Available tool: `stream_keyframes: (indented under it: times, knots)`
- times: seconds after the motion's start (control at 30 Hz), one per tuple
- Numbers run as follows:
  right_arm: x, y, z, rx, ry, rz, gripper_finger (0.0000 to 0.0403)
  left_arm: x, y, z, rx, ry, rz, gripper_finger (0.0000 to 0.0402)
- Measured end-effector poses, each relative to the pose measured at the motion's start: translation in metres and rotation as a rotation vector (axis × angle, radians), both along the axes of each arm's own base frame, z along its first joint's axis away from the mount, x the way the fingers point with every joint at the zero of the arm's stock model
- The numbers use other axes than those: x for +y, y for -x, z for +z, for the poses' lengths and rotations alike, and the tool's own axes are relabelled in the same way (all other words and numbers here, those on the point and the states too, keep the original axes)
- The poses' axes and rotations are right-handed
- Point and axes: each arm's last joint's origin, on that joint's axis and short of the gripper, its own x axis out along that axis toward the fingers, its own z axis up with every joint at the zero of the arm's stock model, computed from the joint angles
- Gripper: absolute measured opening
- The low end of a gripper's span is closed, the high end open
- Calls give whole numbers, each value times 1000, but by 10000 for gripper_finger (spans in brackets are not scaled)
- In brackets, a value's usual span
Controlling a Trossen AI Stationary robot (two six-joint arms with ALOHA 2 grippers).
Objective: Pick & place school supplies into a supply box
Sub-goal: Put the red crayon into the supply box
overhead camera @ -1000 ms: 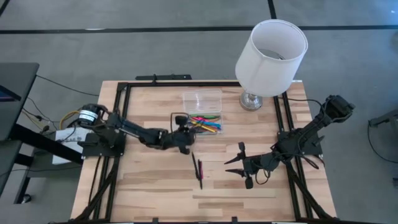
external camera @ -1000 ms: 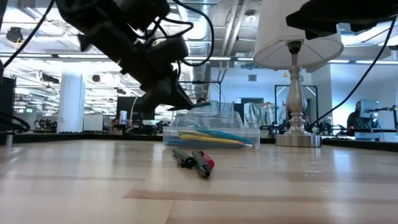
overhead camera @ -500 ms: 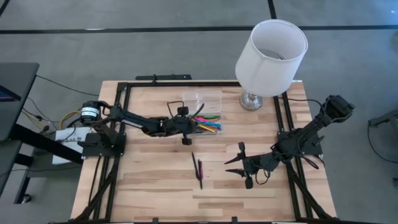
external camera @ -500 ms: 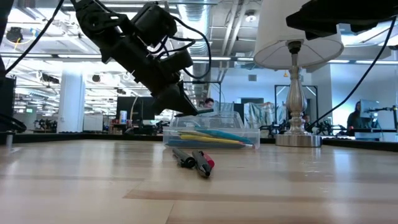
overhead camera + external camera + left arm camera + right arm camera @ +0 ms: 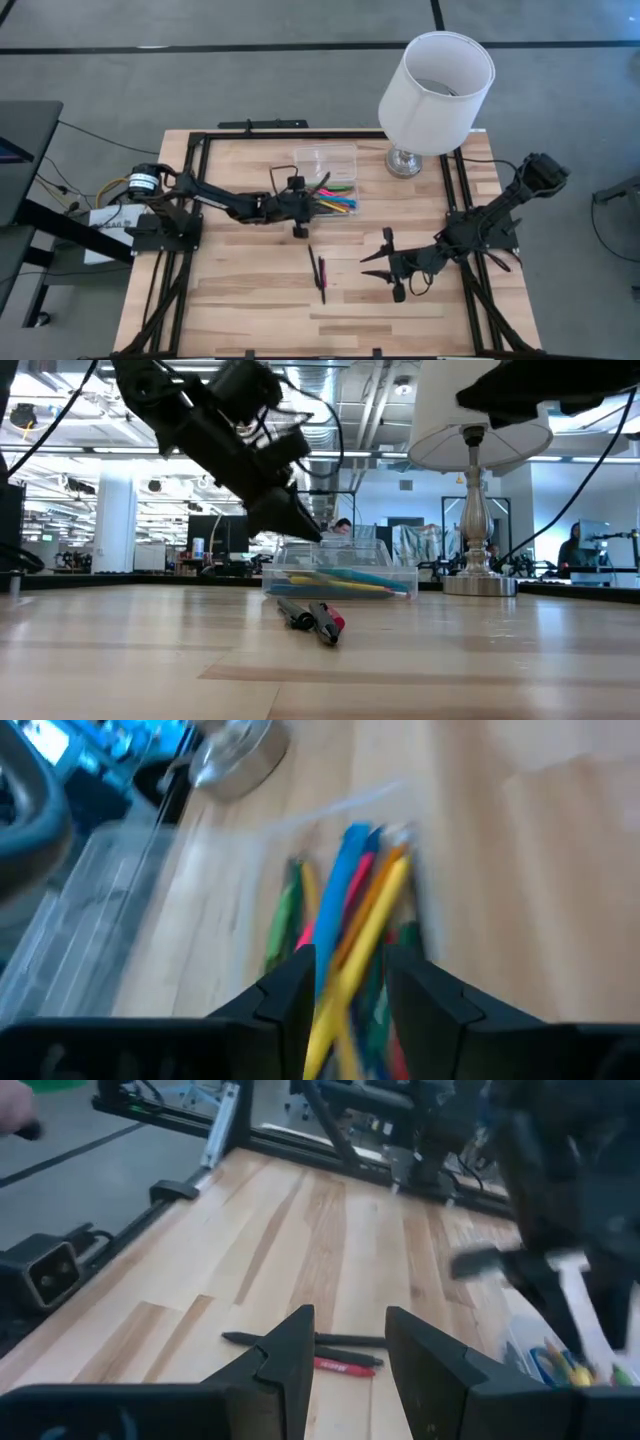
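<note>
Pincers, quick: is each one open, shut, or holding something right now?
Left pincer: open over the supply box, holding nothing.
Right pincer: open, empty, over the table.

arms: 2, left gripper at the box, right gripper about 4 o'clock of table centre
clear supply box: 1
clear lid: 1, 12 o'clock of the box
pens in box: several, mixed colours, exact number unclear
loose pens on table: 3
lamp: 1
table: 1
</note>
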Motion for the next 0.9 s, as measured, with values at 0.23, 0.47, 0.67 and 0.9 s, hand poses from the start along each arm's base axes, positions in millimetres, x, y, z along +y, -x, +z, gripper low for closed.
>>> stream_keyframes:
  times: [0.23,0.47,0.67,0.9]
  knots:
    - [-14,-15,-17,64,-75,-115,121,-43,14,22,9,-3,-112,119]
    - [-25,-38,-33,65,-189,-162,121,-101,49,15,75,66,-176,119]
    - [-18,-68,-37,97,-286,-146,121,-140,82,-1,39,5,-132,119]
    - [-5,-113,-47,111,-341,-197,121,-168,113,-7,-49,-114,-74,119]
